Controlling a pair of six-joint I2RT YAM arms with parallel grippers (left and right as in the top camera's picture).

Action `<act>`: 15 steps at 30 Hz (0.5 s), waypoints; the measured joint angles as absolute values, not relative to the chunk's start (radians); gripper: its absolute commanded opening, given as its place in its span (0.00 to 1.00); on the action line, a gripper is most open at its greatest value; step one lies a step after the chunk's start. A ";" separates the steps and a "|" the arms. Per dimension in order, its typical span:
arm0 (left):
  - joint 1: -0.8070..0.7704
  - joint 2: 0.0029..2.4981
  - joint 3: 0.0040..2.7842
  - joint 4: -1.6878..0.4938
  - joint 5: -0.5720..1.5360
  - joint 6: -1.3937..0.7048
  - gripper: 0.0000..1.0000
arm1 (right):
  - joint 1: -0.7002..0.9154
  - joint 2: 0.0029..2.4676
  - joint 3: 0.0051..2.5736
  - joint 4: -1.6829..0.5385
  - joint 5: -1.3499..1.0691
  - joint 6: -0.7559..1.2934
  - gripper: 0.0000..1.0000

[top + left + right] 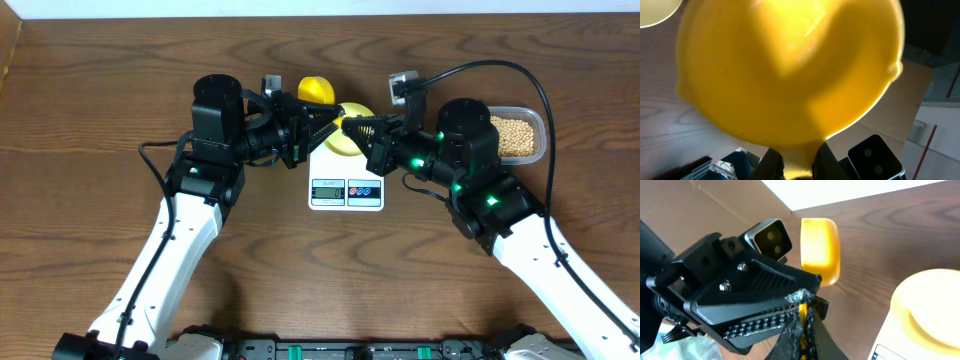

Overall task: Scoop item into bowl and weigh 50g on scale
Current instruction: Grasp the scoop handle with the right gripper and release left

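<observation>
Setting is looking like a robotics lab bench: left arm (165, 245) and right arm (560, 265) are reaching over a wood-grain table (90, 110), black cable (500, 68) trailing.

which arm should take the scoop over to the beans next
Right. The tub of beans sits on the right, far from the left gripper. The right gripper is shut on the handle of the scoop too.
</observation>
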State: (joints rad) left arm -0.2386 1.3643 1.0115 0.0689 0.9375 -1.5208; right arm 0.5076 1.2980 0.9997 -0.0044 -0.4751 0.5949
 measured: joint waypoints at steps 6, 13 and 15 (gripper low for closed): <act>-0.239 1.364 1.011 0.070 0.937 -1.517 0.78 | 0.508 1.298 1.000 0.003 -0.474 0.595 0.01; -0.239 1.364 1.011 0.070 0.938 -1.519 0.88 | 0.508 1.298 1.000 0.006 -0.366 0.619 0.01; -0.239 1.364 1.011 0.070 0.938 -1.518 0.88 | 0.507 1.298 1.000 0.006 -0.312 0.630 0.01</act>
